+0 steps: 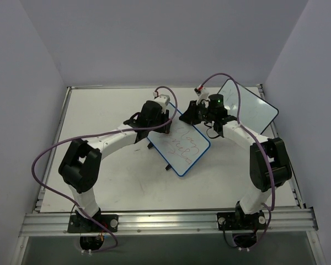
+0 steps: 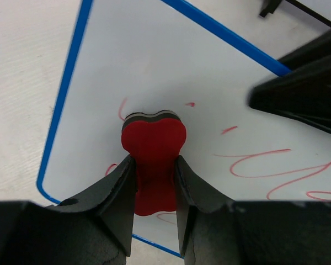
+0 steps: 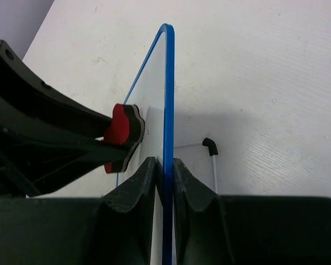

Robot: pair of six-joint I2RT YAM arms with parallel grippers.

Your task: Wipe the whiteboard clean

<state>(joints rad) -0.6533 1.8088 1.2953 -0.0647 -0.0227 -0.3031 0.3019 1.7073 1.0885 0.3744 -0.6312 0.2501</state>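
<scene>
Overhead view: the whiteboard (image 1: 182, 146), blue-rimmed and rounded at the corners, sits near the middle of the surface (image 1: 94, 110), set diagonally between the two arms, with small black feet showing at its near-left edge. The left tool (image 1: 154, 114) meets it at its far-left part; the right tool (image 1: 194, 112) meets it at its far-right edge. A second board (image 1: 251, 107) with a thin dark rim lies at the far right of the surface, apart from the first.

Left wrist view: the left tool (image 2: 154, 160) is clenched on a red eraser (image 2: 153, 135), one finger on each side of its narrow waist. The eraser's dark felt layer faces the white writing face of the whiteboard (image 2: 154, 66) and appears pressed against it. Red marks (image 2: 265, 160) run across the board to the right of the eraser, with smaller strokes just beside it. The black body of the other tool enters from the right.

Right wrist view: the right tool (image 3: 164, 163) is closed on the whiteboard's rim (image 3: 168, 83), seen edge-on, with a finger on each face. The eraser (image 3: 124, 135) lies against the left face. On the right face a thin wire leg (image 3: 214, 171) ends in a black foot (image 3: 209, 144).
</scene>
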